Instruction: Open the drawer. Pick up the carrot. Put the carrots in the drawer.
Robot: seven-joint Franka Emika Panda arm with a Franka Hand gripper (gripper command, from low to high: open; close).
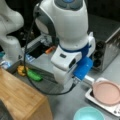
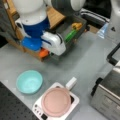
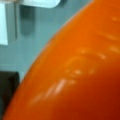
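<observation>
The drawer stands pulled out from the wooden-topped cabinet, showing in both front views with a yellow pepper and a green vegetable in it. My gripper hangs at the drawer's front end, shut on the carrot, a stubby orange piece just below the white hand. The carrot fills nearly the whole wrist view, so the fingers are hidden there. In a front view the hand covers the carrot, and the drawer lies to its left.
A teal bowl and a white tray with a pink plate stand on the grey table. A metal appliance sits at a front view's right. A slim orange stick lies behind the arm.
</observation>
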